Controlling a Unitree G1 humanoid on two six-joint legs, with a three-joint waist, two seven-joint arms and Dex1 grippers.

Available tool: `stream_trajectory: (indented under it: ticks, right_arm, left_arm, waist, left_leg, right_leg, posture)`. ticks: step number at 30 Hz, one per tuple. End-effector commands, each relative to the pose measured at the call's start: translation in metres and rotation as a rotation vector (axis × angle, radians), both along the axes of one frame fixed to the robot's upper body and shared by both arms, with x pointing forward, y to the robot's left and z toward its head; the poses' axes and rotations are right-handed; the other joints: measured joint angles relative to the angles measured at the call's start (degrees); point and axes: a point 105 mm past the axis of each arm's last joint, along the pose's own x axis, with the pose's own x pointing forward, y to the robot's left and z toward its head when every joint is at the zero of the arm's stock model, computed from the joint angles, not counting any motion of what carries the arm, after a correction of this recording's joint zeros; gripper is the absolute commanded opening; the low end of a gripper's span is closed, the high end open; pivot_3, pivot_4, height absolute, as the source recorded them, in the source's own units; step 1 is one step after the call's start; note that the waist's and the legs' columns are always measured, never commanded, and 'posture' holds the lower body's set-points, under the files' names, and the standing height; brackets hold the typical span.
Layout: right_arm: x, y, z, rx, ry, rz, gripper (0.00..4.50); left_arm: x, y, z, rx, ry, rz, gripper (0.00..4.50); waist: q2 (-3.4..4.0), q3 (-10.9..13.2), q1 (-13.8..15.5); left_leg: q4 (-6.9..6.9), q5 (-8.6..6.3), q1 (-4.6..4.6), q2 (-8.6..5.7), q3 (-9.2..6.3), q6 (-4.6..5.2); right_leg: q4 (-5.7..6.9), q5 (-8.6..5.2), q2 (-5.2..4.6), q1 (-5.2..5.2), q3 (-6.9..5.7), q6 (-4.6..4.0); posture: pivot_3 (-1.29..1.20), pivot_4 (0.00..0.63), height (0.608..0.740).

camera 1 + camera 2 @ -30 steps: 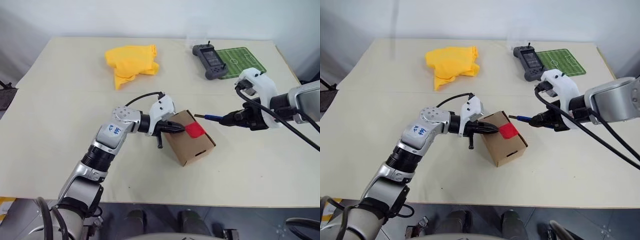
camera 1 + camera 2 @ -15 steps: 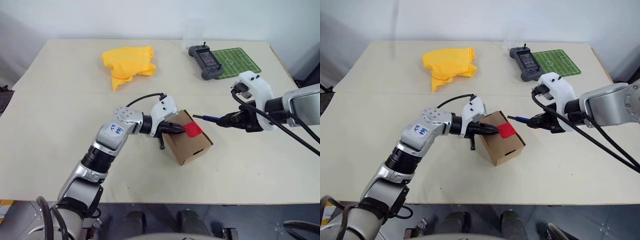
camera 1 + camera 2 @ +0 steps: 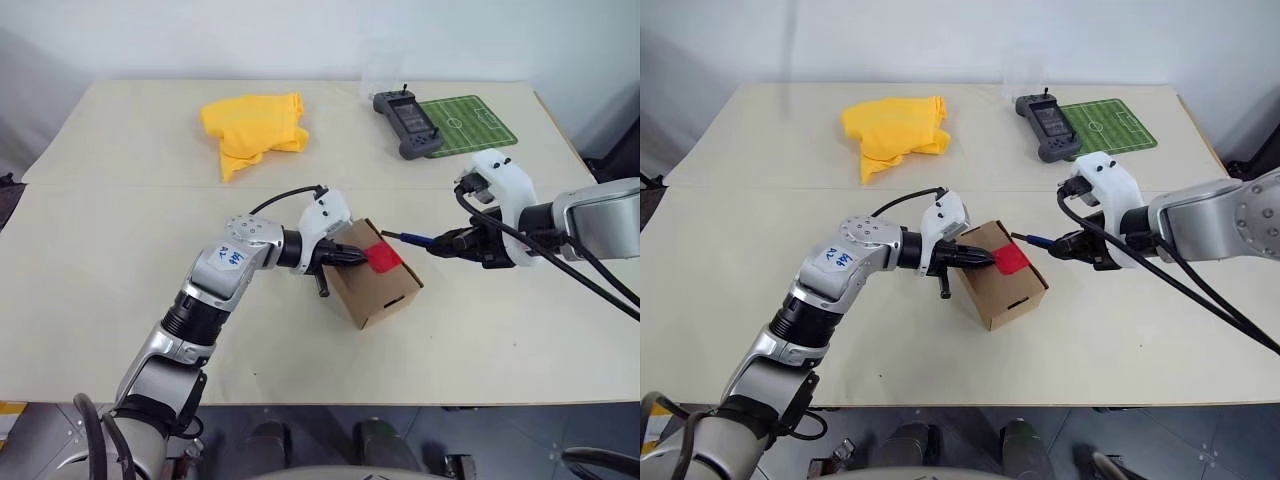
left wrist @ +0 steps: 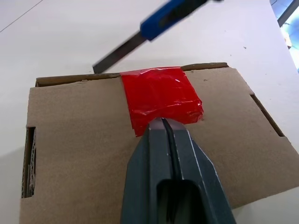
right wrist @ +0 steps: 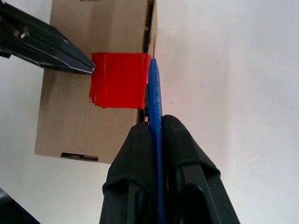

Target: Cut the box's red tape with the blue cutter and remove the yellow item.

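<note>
- The right gripper point(image 3: 1077, 247) is clamped on the blue cutter point(image 5: 154, 100), the handle pinched between its two fingers with the blade pointing out ahead of them toward the box point(image 3: 375, 274).
- Just past the blade tip lies the box's near top edge, where the red tape point(image 4: 161, 98) folds over the flap seam. From the right wrist view the blade lines up along that edge; whether it already touches the tape I cannot tell.
- Beyond the tape, on the far side from the cutter, the left gripper point(image 4: 162, 125) has its fingers pressed together, their tip resting on the lid right at the tape's inner border, pinning the flap.
- The yellow item is presumably inside the closed box; the lid is down.
- Well off from both grippers, at the table's far side, lie a yellow cloth point(image 3: 254, 125), a handheld controller point(image 3: 406, 110) and a green field mat point(image 3: 468, 118).
- The step in hand looks like bringing the blade into the seam. To do it well:
  - keep the blade low and parallel to the flap edge, so it slips under the tape rather than into the cardboard;
  - draw across the tape's whole width in one steady stroke;
  - keep the left tip pressing down, since the light box would likely slide or tilt under a sideways push;
  - hold the blade's path clear of the left fingers, which sit close beside the cut line.
</note>
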Motion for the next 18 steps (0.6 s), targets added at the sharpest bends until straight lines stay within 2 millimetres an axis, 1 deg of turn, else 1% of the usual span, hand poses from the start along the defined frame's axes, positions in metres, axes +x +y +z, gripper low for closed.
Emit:
stream_trajectory:
  ticks: [1,6,13,18]
  right_arm:
    - [0.0,0.011,0.011,0.037,-0.045,0.033,0.03]
    - [0.001,0.011,0.01,0.041,-0.049,0.026,0.03]
    - [0.005,0.012,0.031,0.06,-0.121,0.027,0.03]
    - [0.003,0.018,0.031,0.07,-0.125,0.053,0.03]
  left_arm:
    - [-0.002,0.004,-0.008,0.022,0.026,0.014,0.0]
    - [-0.003,0.004,-0.008,0.023,0.027,0.015,0.0]
    - [-0.004,0.003,-0.008,0.026,0.031,0.007,0.0]
    - [-0.005,0.002,-0.008,0.028,0.032,0.004,0.0]
  waist:
    - [-0.01,0.0,0.0]
    - [-0.01,0.0,-0.1]
    - [-0.01,0.0,-0.2]
    - [-0.1,-0.1,-0.1]
  left_leg:
    - [0.0,0.0,0.0,0.0,0.03,0.0]
    - [0.0,-0.01,0.0,0.05,0.22,0.02]
    - [0.0,-0.02,0.02,0.09,0.4,0.03]
    - [0.0,-0.02,0.04,0.14,0.45,0.04]
  right_leg:
    - [0.02,0.0,0.01,-0.03,0.05,0.0]
    - [0.05,0.02,0.11,-0.13,0.35,0.04]
    - [0.05,0.04,0.15,-0.18,0.53,0.08]
    - [0.05,0.04,0.21,-0.19,0.58,0.08]
  posture:
    - [0.0,0.15,0.74]
    - [0.0,0.15,0.74]
    - [0.0,0.15,0.74]
    - [0.0,0.15,0.74]
